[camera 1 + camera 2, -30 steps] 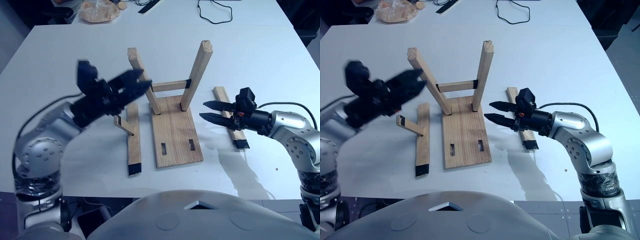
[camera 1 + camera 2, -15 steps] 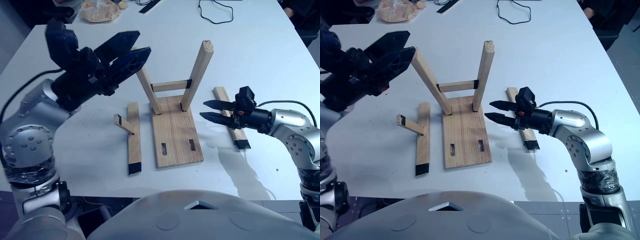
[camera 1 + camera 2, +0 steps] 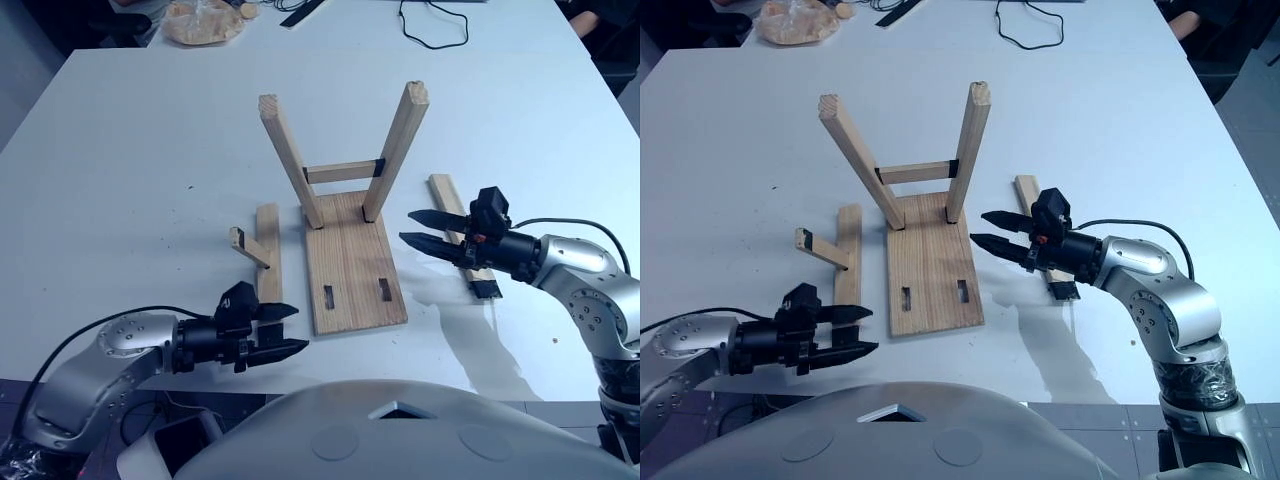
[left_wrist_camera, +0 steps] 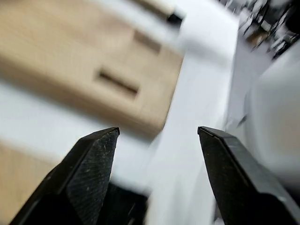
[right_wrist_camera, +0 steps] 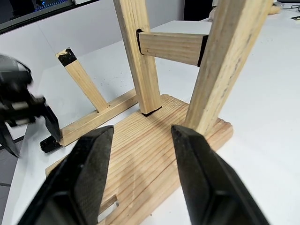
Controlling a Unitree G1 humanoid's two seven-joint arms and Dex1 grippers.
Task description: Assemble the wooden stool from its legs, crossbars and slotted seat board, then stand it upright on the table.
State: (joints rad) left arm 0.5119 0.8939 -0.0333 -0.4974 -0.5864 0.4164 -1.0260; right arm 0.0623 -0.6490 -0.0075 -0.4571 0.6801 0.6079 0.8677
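Seat board: the seat board [image 3: 350, 262] is laid flat on the white table [image 3: 130, 150], near the middle of its front half. Two empty slots [image 3: 328, 296] are seen at its near end.
Fitted legs: two fitted legs [image 3: 288, 160] are stood in the far end of the board, leaning apart, and are joined by a crossbar [image 3: 343, 171].
Left loose leg: the left loose leg [image 3: 267, 285] is laid flat just beside the board's left edge. A short stub [image 3: 250, 248] is raised from it, slanting out to the left.
Right loose leg: the right loose leg [image 3: 447, 200] is laid flat to the right of the board, apart from it.
Left gripper: the left gripper [image 3: 298, 328] is held low by the table's front edge, near the left loose leg's near end. Its fingers are spread wide and nothing is held.
Right gripper: the right gripper [image 3: 406, 226] is held above the right loose leg, pointed at the fitted legs. Its fingers are parted wide and nothing is held.
Far edge: a bag [image 3: 200, 20] and a black cable [image 3: 430, 25] are seen.
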